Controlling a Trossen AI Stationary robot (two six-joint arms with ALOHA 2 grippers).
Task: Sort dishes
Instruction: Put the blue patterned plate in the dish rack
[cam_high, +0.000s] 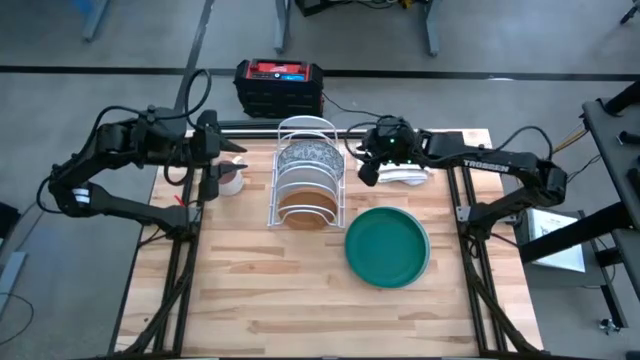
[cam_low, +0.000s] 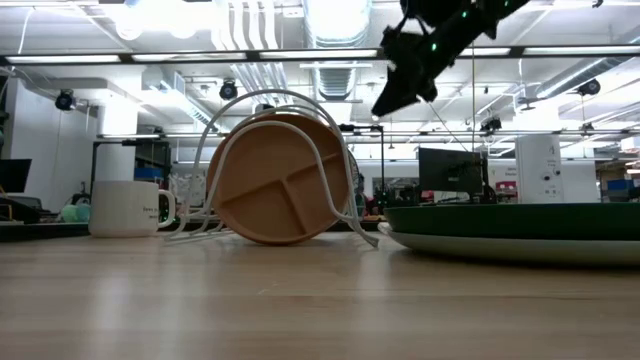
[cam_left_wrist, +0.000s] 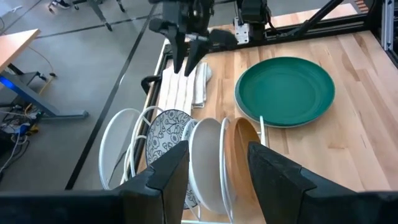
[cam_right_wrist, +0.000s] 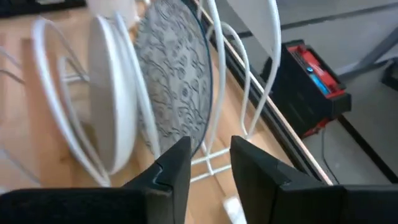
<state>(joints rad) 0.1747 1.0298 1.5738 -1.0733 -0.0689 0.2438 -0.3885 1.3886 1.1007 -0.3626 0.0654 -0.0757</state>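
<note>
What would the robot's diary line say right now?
rack: speckled, white, tan plate standing | green plate: flat on a white plate | right gripper: above cloths, empty | left gripper: open, by mug

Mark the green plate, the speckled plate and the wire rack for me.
green plate (cam_high: 387, 246): high view, centre of its flat well.
speckled plate (cam_right_wrist: 177, 87): right wrist view, middle of its patterned face.
wire rack (cam_high: 305, 127): high view, top of its far white loop.

The right tool (cam_high: 368, 160) hangs raised above the far part of the tabletop, its fingers (cam_right_wrist: 177, 168) parted with nothing between them. The left tool (cam_high: 222, 165) hovers at the far left, fingers (cam_left_wrist: 168, 177) spread wide and empty.
</note>
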